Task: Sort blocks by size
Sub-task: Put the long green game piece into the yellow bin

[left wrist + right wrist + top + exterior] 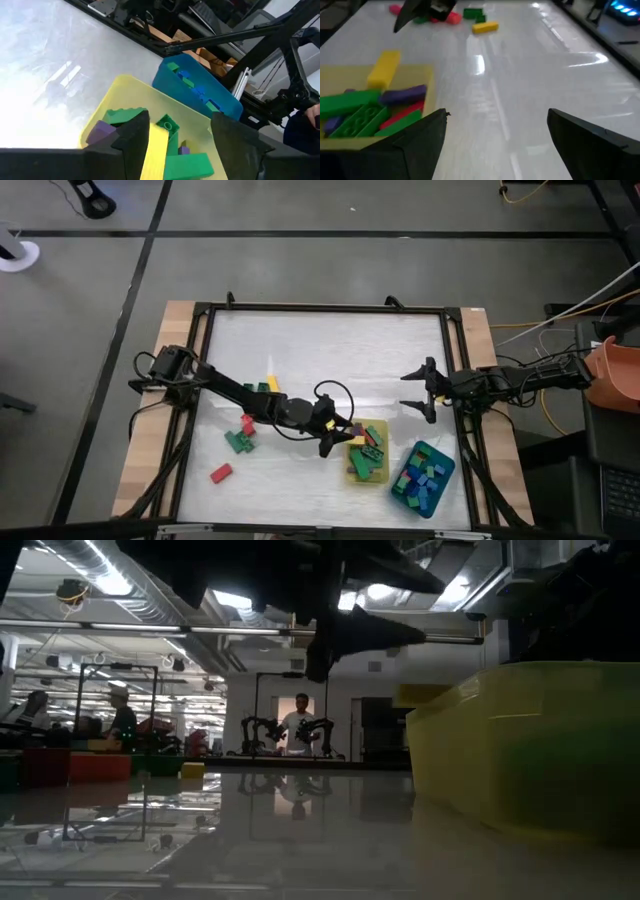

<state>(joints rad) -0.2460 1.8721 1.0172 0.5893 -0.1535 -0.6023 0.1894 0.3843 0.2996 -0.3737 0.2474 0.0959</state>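
1. The left gripper (338,442) hangs over the near-left edge of the yellow tray (351,472), fingers spread apart.
2. In the left wrist view a long yellow block (156,150) lies between the open fingers (132,137), resting tilted on the pile in the tray; the fingers do not appear to pinch it.
3. Around it in the yellow tray sit long green blocks (187,164), a purple one (102,131) and, in the right wrist view, a red one (402,115).
4. The teal tray (443,472) sits just beside the yellow one, toward the table's near-right corner, holding small blue and green blocks (422,480).
5. Loose blocks remain on the table (330,350) left of the trays: a green-and-red cluster (241,435), a lone red block (221,473) nearer the front, and yellow and green pieces (265,386) by the left arm.
6. The right gripper (418,391) waits at the table's right side, well apart from the trays, jaws wide and empty.
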